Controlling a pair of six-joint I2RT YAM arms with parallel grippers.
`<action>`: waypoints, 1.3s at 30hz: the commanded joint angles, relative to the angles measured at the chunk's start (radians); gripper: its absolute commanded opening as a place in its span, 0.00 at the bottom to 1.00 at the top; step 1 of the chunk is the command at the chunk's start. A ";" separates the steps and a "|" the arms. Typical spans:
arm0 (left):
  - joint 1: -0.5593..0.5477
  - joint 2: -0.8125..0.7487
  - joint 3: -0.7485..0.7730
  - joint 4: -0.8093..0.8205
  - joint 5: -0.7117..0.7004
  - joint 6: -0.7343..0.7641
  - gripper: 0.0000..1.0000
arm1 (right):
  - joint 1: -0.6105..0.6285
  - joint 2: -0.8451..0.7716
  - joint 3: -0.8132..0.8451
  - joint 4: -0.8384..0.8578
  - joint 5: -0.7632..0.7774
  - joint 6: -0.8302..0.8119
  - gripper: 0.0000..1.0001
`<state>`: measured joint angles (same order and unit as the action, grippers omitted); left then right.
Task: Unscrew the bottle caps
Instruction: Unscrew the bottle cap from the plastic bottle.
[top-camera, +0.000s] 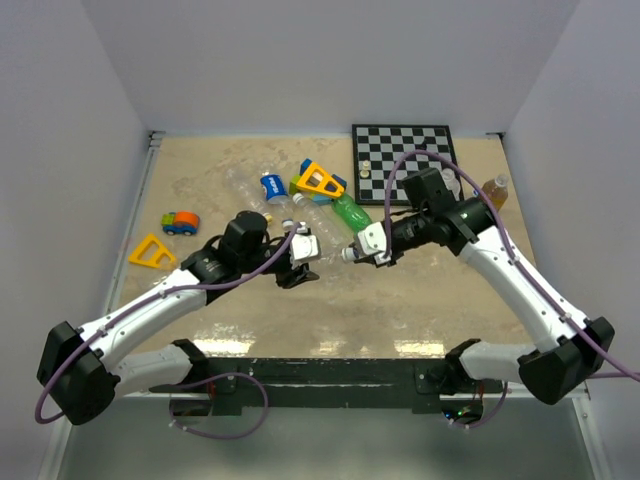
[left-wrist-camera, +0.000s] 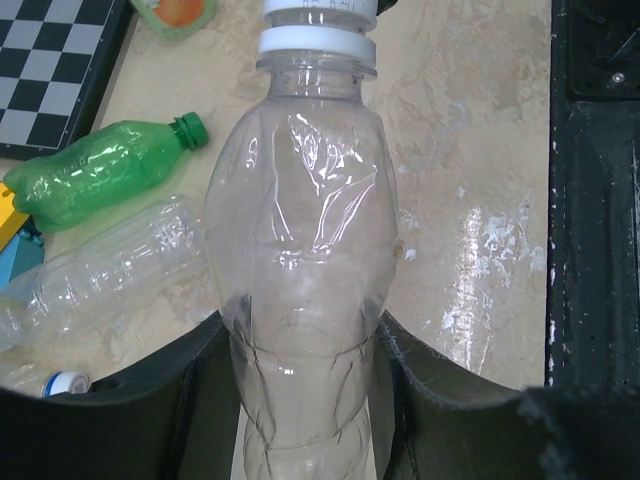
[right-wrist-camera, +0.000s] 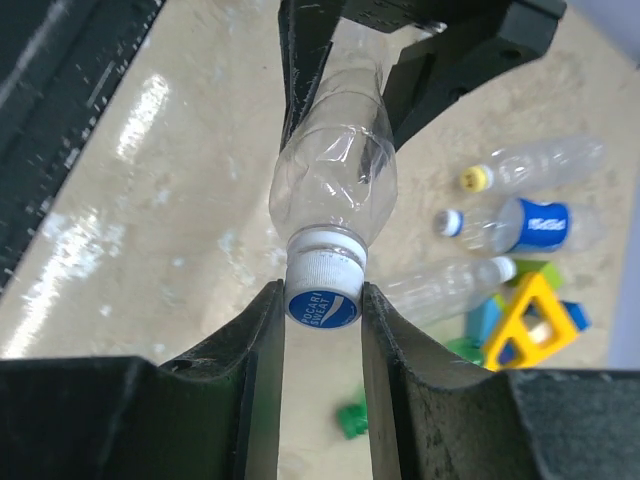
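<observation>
A clear crumpled bottle (left-wrist-camera: 305, 200) is held off the table between both arms. My left gripper (left-wrist-camera: 300, 335) is shut on its lower body, a dark finger pressing each side. Its bottle cap (right-wrist-camera: 323, 285), white with a blue printed top, sits between the pads of my right gripper (right-wrist-camera: 323, 302), which is shut on it. In the top view the left gripper (top-camera: 300, 250) and the right gripper (top-camera: 357, 250) face each other mid-table. A green bottle (left-wrist-camera: 95, 172) lies on its side with its green cap (left-wrist-camera: 190, 127) on.
A chessboard (top-camera: 402, 163) lies at the back right, an amber bottle (top-camera: 494, 190) beside it. Other bottles (right-wrist-camera: 520, 225) and a yellow and blue toy (top-camera: 320, 181) lie behind the grippers. A toy car (top-camera: 181, 222) and a yellow triangle (top-camera: 151, 252) sit left.
</observation>
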<state>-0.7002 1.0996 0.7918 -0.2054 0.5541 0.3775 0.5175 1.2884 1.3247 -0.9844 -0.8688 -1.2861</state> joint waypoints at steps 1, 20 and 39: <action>-0.001 -0.020 0.000 0.034 0.041 0.014 0.00 | -0.007 -0.045 -0.016 0.095 0.113 -0.210 0.00; -0.002 -0.017 0.004 0.032 0.044 0.017 0.00 | -0.007 -0.070 0.031 0.087 0.007 0.391 0.74; -0.002 -0.014 0.006 0.034 0.044 0.011 0.00 | -0.007 -0.113 -0.137 0.362 0.076 1.064 0.67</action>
<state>-0.7010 1.0988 0.7914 -0.1997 0.5728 0.3824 0.5140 1.1656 1.1831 -0.6704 -0.8089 -0.2893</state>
